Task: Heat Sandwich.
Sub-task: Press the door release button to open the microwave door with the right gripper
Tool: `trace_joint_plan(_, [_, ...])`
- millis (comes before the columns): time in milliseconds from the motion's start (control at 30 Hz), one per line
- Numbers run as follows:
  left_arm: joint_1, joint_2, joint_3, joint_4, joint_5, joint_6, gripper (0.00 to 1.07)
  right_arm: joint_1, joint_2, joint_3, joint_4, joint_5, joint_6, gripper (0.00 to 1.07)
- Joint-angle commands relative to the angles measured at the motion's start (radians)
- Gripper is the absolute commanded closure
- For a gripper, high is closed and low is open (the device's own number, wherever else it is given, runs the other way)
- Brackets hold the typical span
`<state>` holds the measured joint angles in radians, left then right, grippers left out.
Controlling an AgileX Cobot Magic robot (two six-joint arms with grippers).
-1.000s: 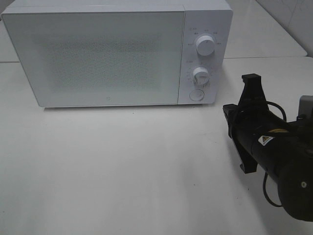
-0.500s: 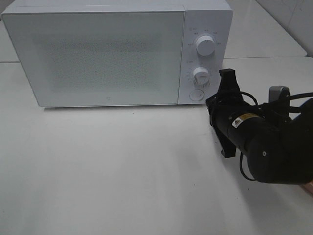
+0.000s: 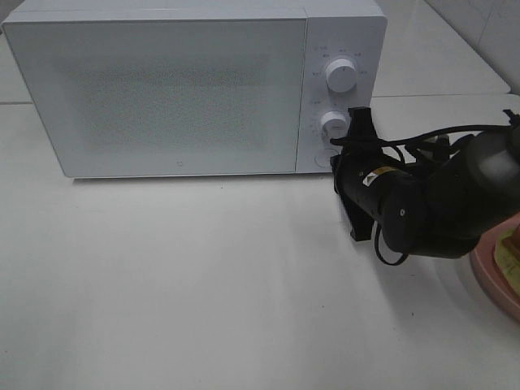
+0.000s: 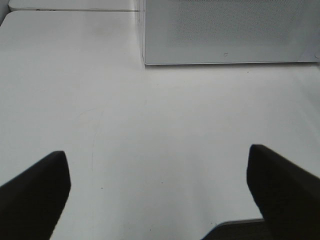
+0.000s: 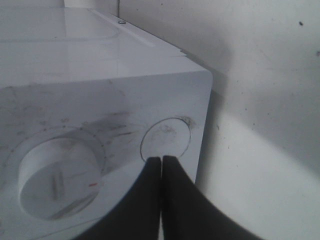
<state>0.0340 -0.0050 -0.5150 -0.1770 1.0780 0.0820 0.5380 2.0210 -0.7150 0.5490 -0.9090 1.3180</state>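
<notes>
The sandwich shows only as a tan sliver at the right edge of the high view, lying on a pink plate. The white microwave stands at the back with its door closed. My right gripper is shut with nothing in it, and its tips sit right at the round button low on the control panel; I cannot tell whether they touch it. My left gripper hangs open over bare table, in front of the microwave, and holds nothing.
Two white knobs sit above the round button, and the lower knob is beside the right fingertips. The white table spreads in front of the microwave. The right arm's dark body hides part of the plate.
The right arm has swung left and back toward the microwave's control panel, bringing its shut tips to the round button. The plate's edge has come into view behind it.
</notes>
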Motion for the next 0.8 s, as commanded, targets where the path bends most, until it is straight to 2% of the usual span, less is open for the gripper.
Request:
trace_joint_plan(33, [0.001,-0.022,0.000,-0.006,-0.003,-0.005,0.18,-0.022,0.034,-0.061,-0.024,0.028,0.010,1.07])
trace_joint_plan(400, [0.001,-0.022,0.000,-0.007,-0.003,-0.005,0.18,-0.058,0.064,-0.147,-0.049,0.099,0.017,1.07])
trace_joint_plan(800, [0.001,-0.022,0.000,-0.007,-0.003,-0.005,0.18,-0.058,0.065,-0.174,-0.027,0.088,0.018,1.07])
